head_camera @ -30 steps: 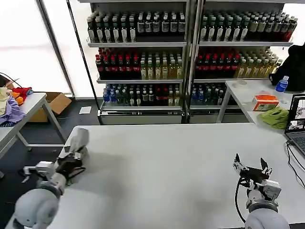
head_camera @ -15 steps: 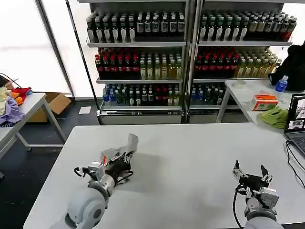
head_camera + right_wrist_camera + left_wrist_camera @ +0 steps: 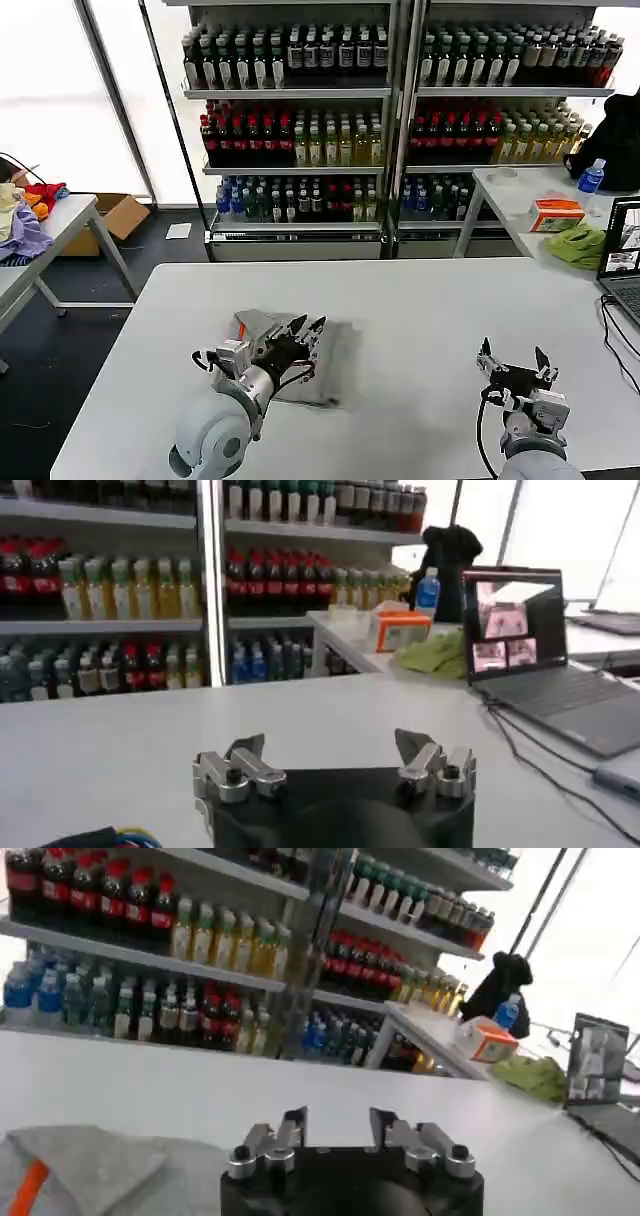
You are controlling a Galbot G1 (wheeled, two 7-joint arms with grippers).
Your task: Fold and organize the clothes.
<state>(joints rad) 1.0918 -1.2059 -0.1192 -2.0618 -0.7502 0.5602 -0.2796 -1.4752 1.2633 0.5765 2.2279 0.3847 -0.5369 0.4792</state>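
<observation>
**Desk inventory: one grey T-shirt, two claws**

Head view: grey T-shirt [image 3: 290,345], folded, orange-red neck strip showing, lies on the white desk [image 3: 420,310] left of centre. Left claw [image 3: 306,327] over it, fingers apart, holding nothing. Right claw [image 3: 512,357] near the desk's front right, fingers apart, empty.

Left wrist view: left claw [image 3: 337,1123] apart; T-shirt [image 3: 95,1158] beside it.

Right wrist view: right claw [image 3: 330,746] apart above bare desk.

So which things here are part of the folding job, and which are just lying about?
Job:
- grey T-shirt, folded on the white table
- left end effector, open above it
- right end effector, open, waiting

Lying about:
- lime-green cloth
- laptop
- drink shelves
- coloured garments
</observation>
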